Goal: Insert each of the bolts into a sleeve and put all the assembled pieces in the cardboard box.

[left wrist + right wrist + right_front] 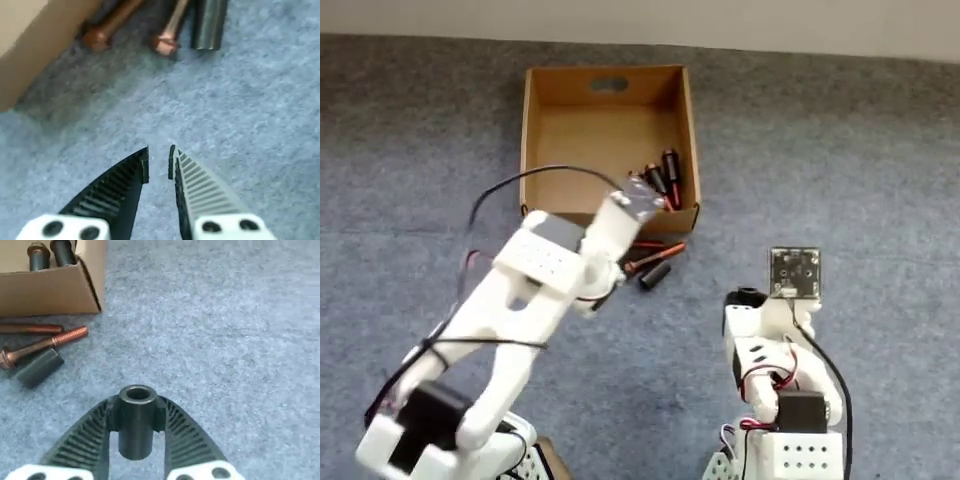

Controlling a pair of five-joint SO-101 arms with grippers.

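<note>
L claw: released, just a narrow slit btw tips, nothing in it, hanging over bare grey worktop. Ahead of it, by the cardboard box wall: two copper bolts, heads nearest the cam, + a loose dark sleeve, all cut off at frame edge. In high view L arm covers part of the bolts. Assembled pieces lie in the box corner nearest them. R claw: clenched on a second sleeve, well apart from box. In high view its tips are hard to make out under R arm.
</note>
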